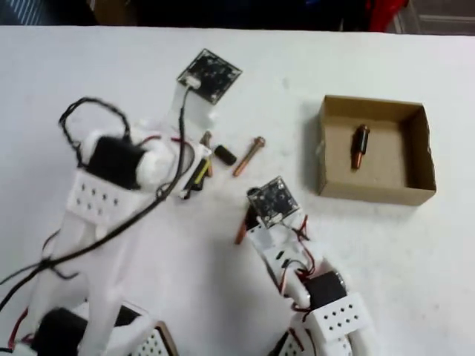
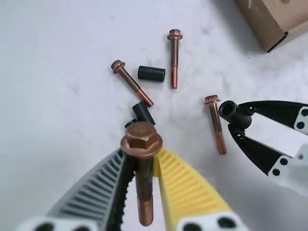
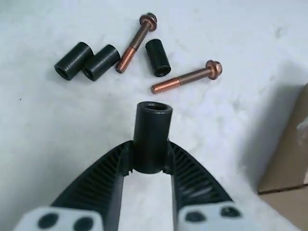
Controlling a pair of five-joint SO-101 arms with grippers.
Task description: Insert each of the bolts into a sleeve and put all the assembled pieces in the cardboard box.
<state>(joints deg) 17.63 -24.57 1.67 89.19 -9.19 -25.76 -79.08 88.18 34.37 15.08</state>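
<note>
My left gripper pinches a bolt and my right gripper clamps a sleeve, both left of the cardboard box, so next, I judge, I must line the bolt's tip up with the sleeve's open end and push it in.

— Can you read any text, label or number for me?
— No, you have nothing legible here. The cardboard box shows you plain brown walls.
— And the circuit board up and to the left of the cardboard box?
— Any marks on it are too small for you to make out. The same goes for the head of the bolt and the sleeve that you see up close.
</note>
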